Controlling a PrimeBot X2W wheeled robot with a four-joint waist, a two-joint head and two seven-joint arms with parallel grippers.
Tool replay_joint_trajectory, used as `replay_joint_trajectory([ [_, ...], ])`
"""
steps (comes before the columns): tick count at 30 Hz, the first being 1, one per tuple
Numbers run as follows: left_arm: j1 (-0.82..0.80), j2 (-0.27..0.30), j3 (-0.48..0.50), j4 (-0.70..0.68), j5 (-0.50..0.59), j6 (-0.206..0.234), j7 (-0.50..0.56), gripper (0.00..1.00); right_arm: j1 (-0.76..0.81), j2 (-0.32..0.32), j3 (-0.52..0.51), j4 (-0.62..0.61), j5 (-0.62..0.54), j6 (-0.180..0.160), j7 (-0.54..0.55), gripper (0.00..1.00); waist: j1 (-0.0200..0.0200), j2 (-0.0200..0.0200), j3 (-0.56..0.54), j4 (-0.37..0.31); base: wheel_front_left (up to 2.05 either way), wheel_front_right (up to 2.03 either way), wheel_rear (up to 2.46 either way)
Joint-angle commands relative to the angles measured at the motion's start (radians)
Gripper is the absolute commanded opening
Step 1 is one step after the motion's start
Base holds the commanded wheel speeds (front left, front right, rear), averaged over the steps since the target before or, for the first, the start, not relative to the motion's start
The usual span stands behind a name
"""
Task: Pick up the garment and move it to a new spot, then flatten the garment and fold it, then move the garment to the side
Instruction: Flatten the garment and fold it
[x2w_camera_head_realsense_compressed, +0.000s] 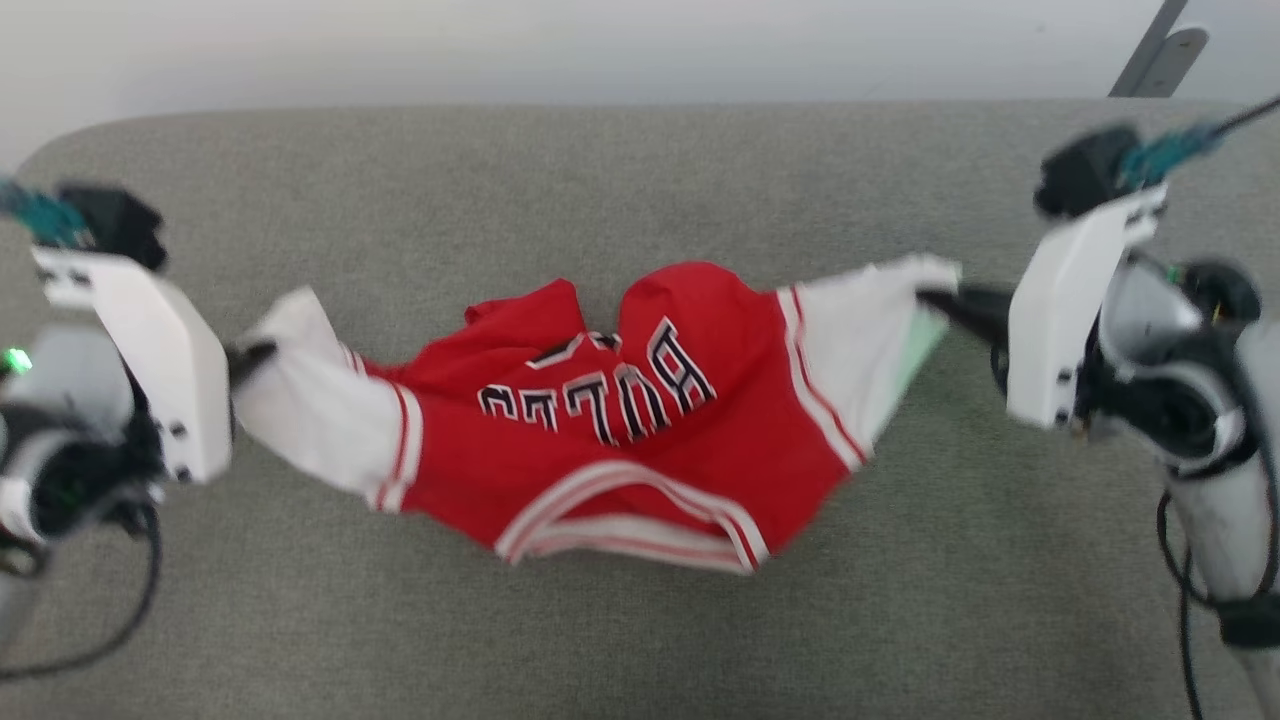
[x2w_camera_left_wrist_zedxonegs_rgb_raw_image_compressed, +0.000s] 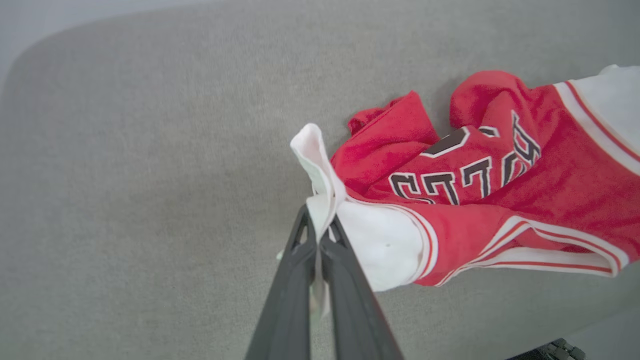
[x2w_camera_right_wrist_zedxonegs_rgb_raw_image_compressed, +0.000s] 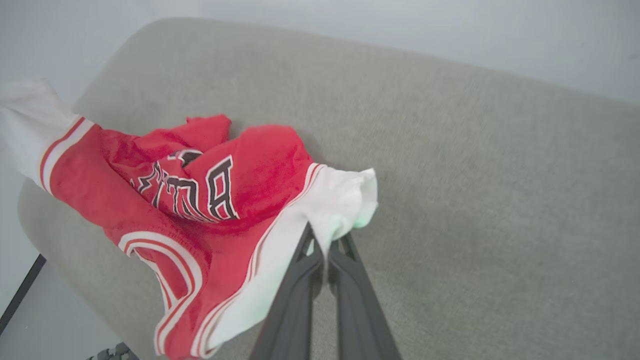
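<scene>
The shirt (x2w_camera_head_realsense_compressed: 640, 430) hangs stretched between the two grippers, above a grey cloth-covered table (x2w_camera_head_realsense_compressed: 640, 180). Its long axis runs sleeve to sleeve, from one gripper straight across to the other. In the head view this line is a little tilted, the end at the right gripper lying farther from the robot than the end at the left one. The black lettering reads upside down in that view, so the top of the shirt points toward the robot. A curved opening with red and white stripes forms the near edge. The red body sags and bunches in the middle, with folds heaped on the far side. Whether the middle touches the table I cannot tell.

The left gripper (x2w_camera_head_realsense_compressed: 245, 357) is closed tight on the edge of one white sleeve (x2w_camera_head_realsense_compressed: 310, 400). In the left wrist view the cloth (x2w_camera_left_wrist_zedxonegs_rgb_raw_image_compressed: 320, 195) is pinched between the two fingers (x2w_camera_left_wrist_zedxonegs_rgb_raw_image_compressed: 300, 260) and stands up past their tips, and the rest of the shirt (x2w_camera_left_wrist_zedxonegs_rgb_raw_image_compressed: 500, 200) spreads away to the right of the gripper (x2w_camera_left_wrist_zedxonegs_rgb_raw_image_compressed: 317, 227).

The right gripper (x2w_camera_head_realsense_compressed: 935, 300) is likewise closed on the edge of the other white sleeve (x2w_camera_head_realsense_compressed: 860, 340). In the right wrist view that sleeve (x2w_camera_right_wrist_zedxonegs_rgb_raw_image_compressed: 340, 205) bulges just beyond the fingertips of the gripper (x2w_camera_right_wrist_zedxonegs_rgb_raw_image_compressed: 320, 240), and the red body (x2w_camera_right_wrist_zedxonegs_rgb_raw_image_compressed: 200, 200) trails off to its left and downward.

Beyond the table's far edge is a pale wall (x2w_camera_head_realsense_compressed: 600, 50), with a grey metal bracket (x2w_camera_head_realsense_compressed: 1160, 50) at the far right.
</scene>
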Motion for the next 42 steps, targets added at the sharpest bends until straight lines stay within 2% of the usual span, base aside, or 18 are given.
replay_joint_trajectory([
  [1,-0.052,0.017,0.010,-0.017,0.025,0.008,0.020,0.00,-0.039,0.010,-0.012,-0.026,0.007,0.004,-0.007,0.00,0.0000,0.0000,-0.019,-0.011,0.00,0.00,0.00],
  [7,-0.224,0.030,0.032,-0.008,0.058,0.010,0.068,0.00,-0.150,0.047,-0.060,-0.044,0.016,0.004,-0.078,0.00,0.0000,0.0000,-0.072,-0.027,0.00,0.00,0.00],
  [14,-0.381,0.003,0.040,0.063,0.090,-0.004,0.074,0.00,-0.246,0.083,-0.112,-0.004,-0.025,0.004,-0.195,0.00,0.0000,0.0000,-0.131,-0.037,0.00,0.00,0.00],
  [24,-0.575,-0.059,0.019,0.179,0.150,-0.064,0.027,0.00,-0.378,0.124,-0.157,0.094,-0.106,0.004,-0.293,0.00,0.0000,0.0000,-0.170,-0.044,0.00,0.00,0.00],
  [28,-0.629,-0.093,0.008,0.232,0.175,-0.102,-0.021,0.00,-0.434,0.136,-0.152,0.146,-0.155,0.005,-0.342,0.00,0.0000,0.0000,-0.132,-0.043,0.00,0.00,0.00],
  [34,-0.711,-0.148,0.003,0.342,0.211,-0.151,-0.127,0.00,-0.565,0.162,-0.132,0.261,-0.236,0.004,-0.462,0.00,0.0000,0.0000,-0.007,-0.041,0.00,0.00,0.00],
  [37,-0.779,-0.176,0.004,0.397,0.238,-0.181,-0.202,0.00,-0.651,0.172,-0.120,0.324,-0.297,0.004,-0.555,0.00,0.0000,0.0000,0.068,-0.038,0.00,0.00,0.00],
  [42,-0.916,-0.218,0.002,0.493,0.320,-0.223,-0.390,0.00,-0.789,0.190,-0.111,0.444,-0.406,0.002,-0.760,0.00,0.0000,0.0000,0.174,-0.032,0.00,0.00,0.00],
])
